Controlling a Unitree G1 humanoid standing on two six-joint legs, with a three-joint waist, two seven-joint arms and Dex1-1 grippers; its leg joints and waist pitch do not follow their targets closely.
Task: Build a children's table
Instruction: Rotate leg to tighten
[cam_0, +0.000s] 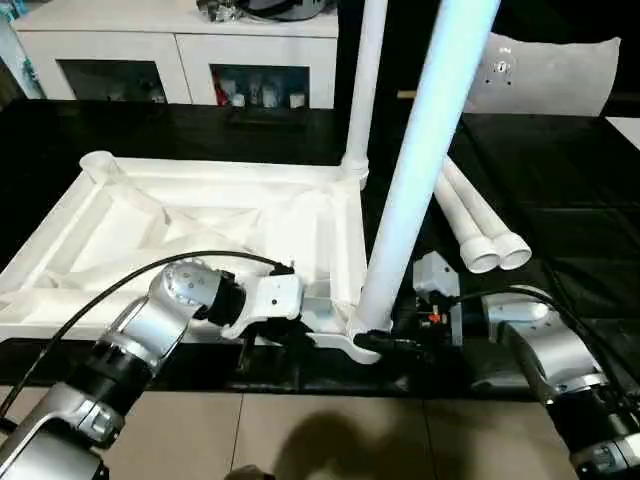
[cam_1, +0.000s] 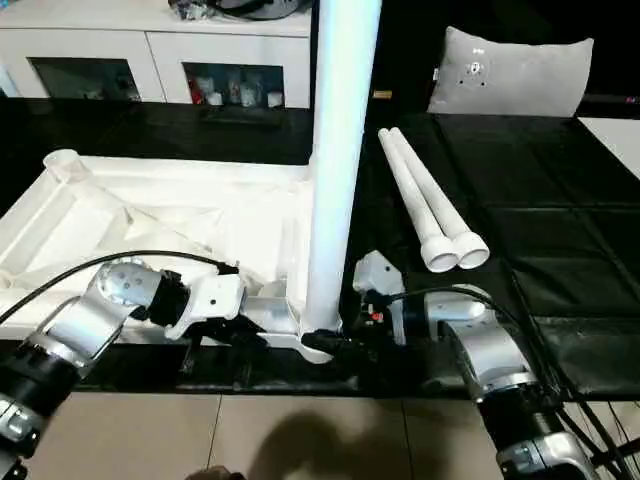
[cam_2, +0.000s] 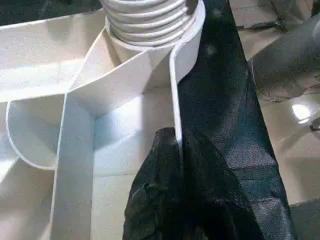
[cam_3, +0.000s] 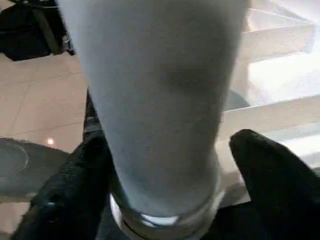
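The white table top is laid upside down on a black mat, its ribbed underside turned upward and a round corner socket seen at the far left corner. One leg is seen standing upright at the far right corner of the top. A second leg is stood at the near right corner socket, leaning slightly, with its threaded base seated in the socket as shown in the left wrist view. The right tool is being closed around the base of this near leg, one black finger being held on each side of the tube. The left tool is clamped on the thin edge wall of the table top just beside that same socket, the rim being gripped between its black fingers. Two spare legs are laid side by side on the mat to the right of the top, touching each other, their open ends turned toward the robot. Behind the mat, a white cabinet with glass doors and a grey-white pillow are seen.
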